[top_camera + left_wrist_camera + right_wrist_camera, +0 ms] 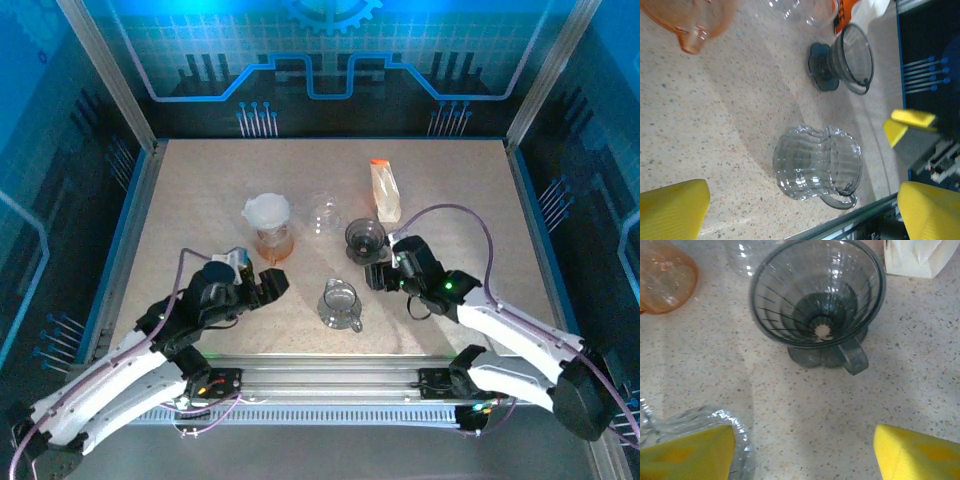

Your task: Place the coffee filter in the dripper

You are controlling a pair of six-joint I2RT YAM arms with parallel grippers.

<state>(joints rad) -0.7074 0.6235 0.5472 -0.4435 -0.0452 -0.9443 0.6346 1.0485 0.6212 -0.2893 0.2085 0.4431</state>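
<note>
The dark grey dripper [364,238] stands upright and empty mid-table; it is also seen as the dripper [817,295] and the dripper [847,60]. A white coffee filter [267,210] rests in the top of an orange cup [272,240] to its left. My right gripper [384,268] hovers just in front of the dripper; in the right wrist view the gripper [802,455] is open with bare table between its yellow fingers [920,455]. My left gripper [268,284] sits below the orange cup; in the left wrist view this gripper [800,215] is open and holds nothing.
A ribbed glass pitcher [340,305] stands between the two grippers, close to the front rail, also seen as the pitcher [815,165]. A clear glass [323,212] and a pouch with an orange cap [384,192] stand behind the dripper. Blue walls ring the table.
</note>
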